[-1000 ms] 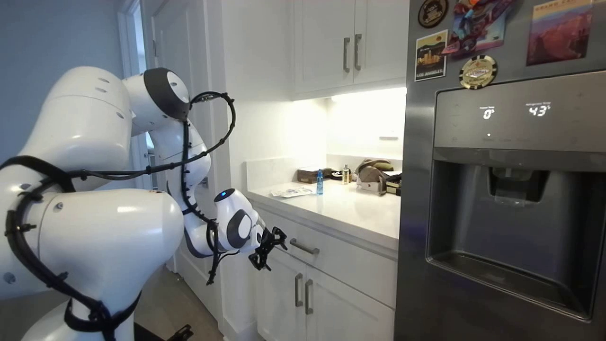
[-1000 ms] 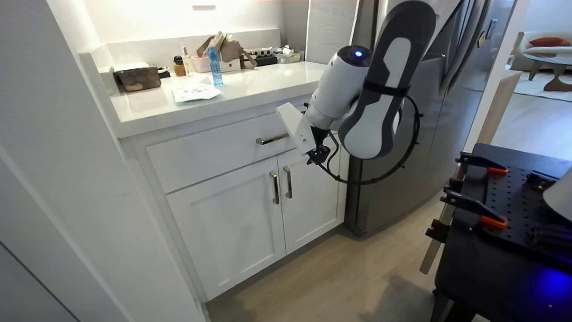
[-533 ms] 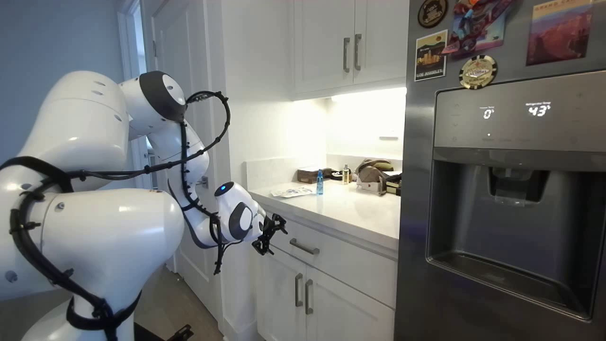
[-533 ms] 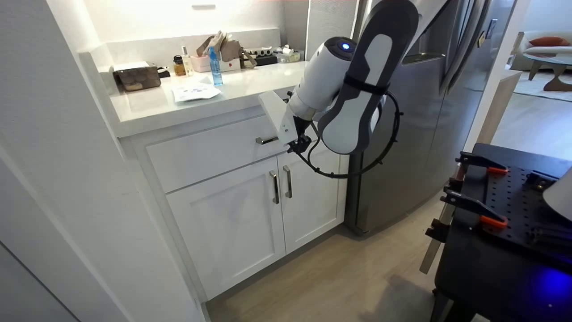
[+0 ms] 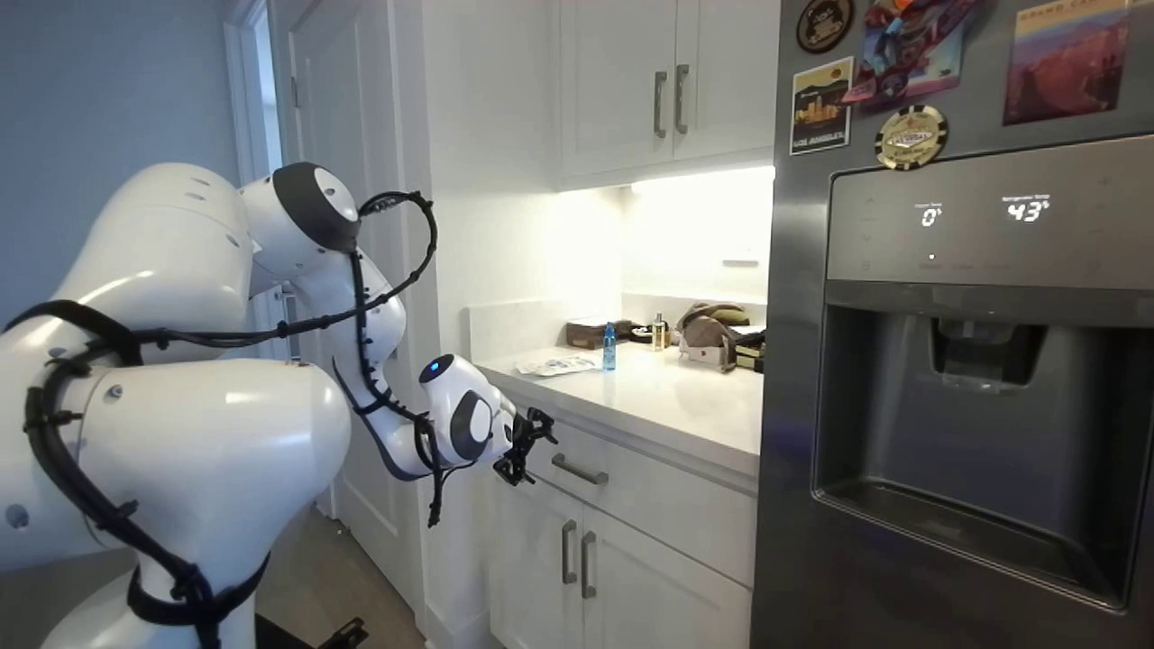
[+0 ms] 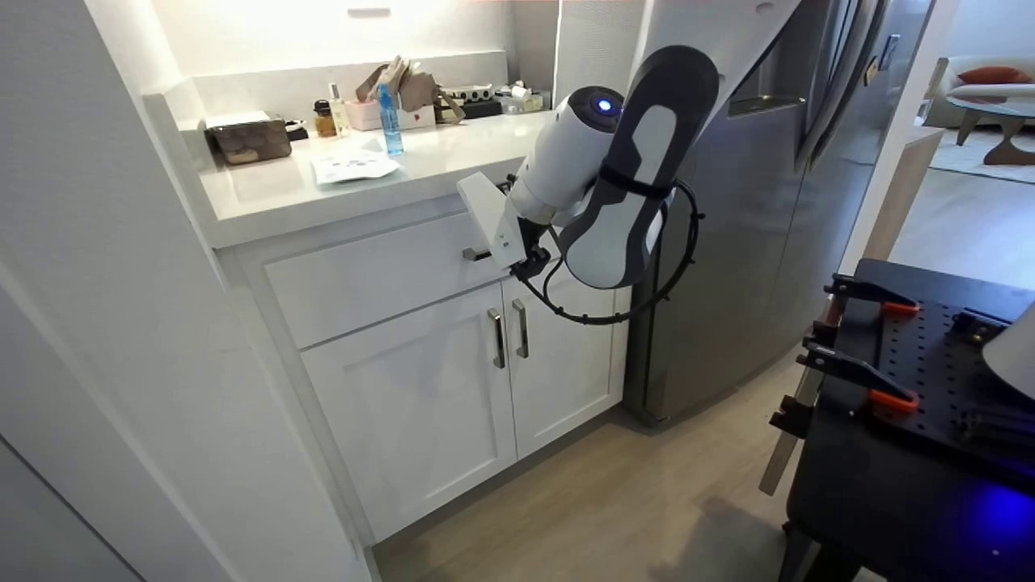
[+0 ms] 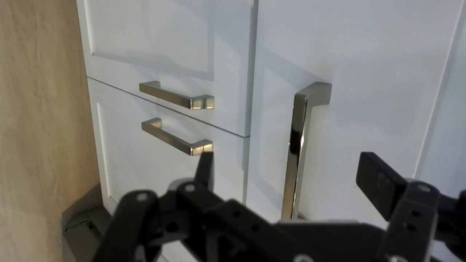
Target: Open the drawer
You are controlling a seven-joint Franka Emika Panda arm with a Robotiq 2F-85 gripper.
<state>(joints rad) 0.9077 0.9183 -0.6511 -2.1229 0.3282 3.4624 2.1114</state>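
A: Drawer first. Where, and how does it stand?
B: Drawer (image 5: 636,491) just under the bench (image 5: 654,397) in both exterior views. Front flush, so closed; inside not visible. The wrist view is turned: there the bar handle (image 7: 299,149) runs roughly twelve to six.

A: Claw?
B: Claw (image 7: 291,173) spread wide, nothing gripped. In an exterior view it stands at about ten o'clock from the bar handle, near it.

A: Why rolled that way?
B: My reading: so its fingers (image 7: 382,185) can close above and below the level bar. In the wrist view the bar shows between them, apparently farther off. Next probably wants a straight advance, a squeeze, a pull.

A: Anything to snag on?
B: Door handles (image 7: 176,96) at nine to ten o'clock from the bar in the wrist view, off to one side. Small risk, I judge, if the line is true.

A: Bench goods?
B: Blue bottle (image 5: 609,347) and paper (image 5: 556,366) lie on top, toward twelve from the drawer. Should be clear of its travel.

A: Arm's pose?
B: Arm (image 5: 225,419) reaches from nine o'clock in that same view: high at the back, dropping, then the wrist (image 5: 451,388) bent forward, claw aimed at the drawer front. A white box (image 6: 492,220) on the wrist hides part of the bar in an exterior view.
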